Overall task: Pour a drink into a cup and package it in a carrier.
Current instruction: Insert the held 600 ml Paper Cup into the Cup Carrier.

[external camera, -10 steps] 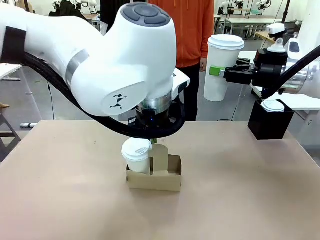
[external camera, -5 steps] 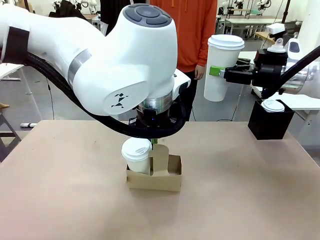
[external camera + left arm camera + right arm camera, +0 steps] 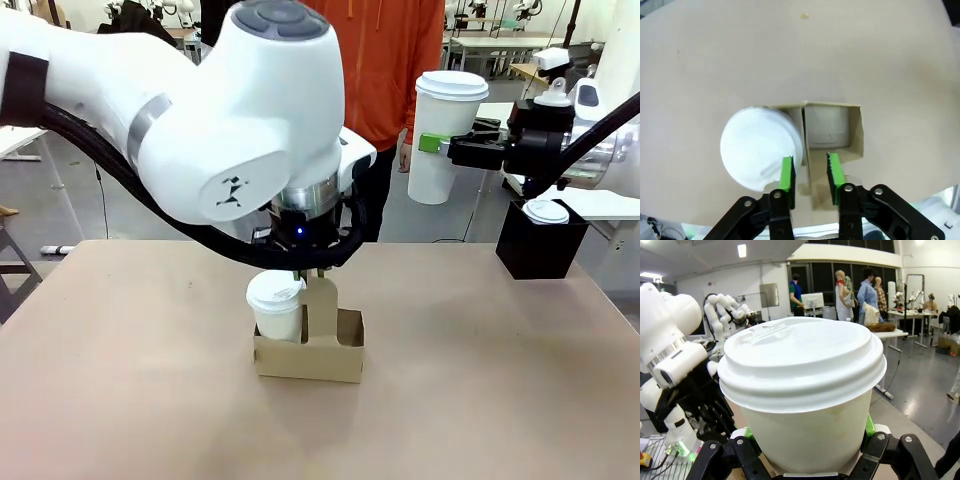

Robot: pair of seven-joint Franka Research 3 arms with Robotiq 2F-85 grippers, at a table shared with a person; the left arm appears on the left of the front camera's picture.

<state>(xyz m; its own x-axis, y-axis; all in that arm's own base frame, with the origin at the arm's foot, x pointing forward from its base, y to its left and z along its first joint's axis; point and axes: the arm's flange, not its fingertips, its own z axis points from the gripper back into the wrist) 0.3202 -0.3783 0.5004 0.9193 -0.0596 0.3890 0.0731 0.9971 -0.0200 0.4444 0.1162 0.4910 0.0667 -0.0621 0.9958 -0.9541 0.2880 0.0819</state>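
The brown cardboard carrier (image 3: 320, 360) stands mid-table with a lidded white cup (image 3: 276, 303) in its left slot. In the left wrist view my left gripper (image 3: 809, 158) is open above the carrier (image 3: 856, 134). Its green pads (image 3: 786, 173) straddle the flat central handle (image 3: 807, 172) without pressing it, and the cup (image 3: 759, 147) sits beside them. High at the right, my right gripper (image 3: 440, 146) is shut on a second tall lidded white cup (image 3: 446, 120), which looms close in the right wrist view (image 3: 805, 390). The lids hide any drink.
A black box-shaped holder (image 3: 538, 250) with a small lidded cup (image 3: 547, 211) in it stands at the table's far right. A person in an orange top (image 3: 385, 60) stands behind the table. Bare tabletop (image 3: 130, 380) lies to the left and front.
My left arm has risen slightly over the carrier and its fingers have parted from the handle. The carrier and cup stay put. The right arm has not moved.
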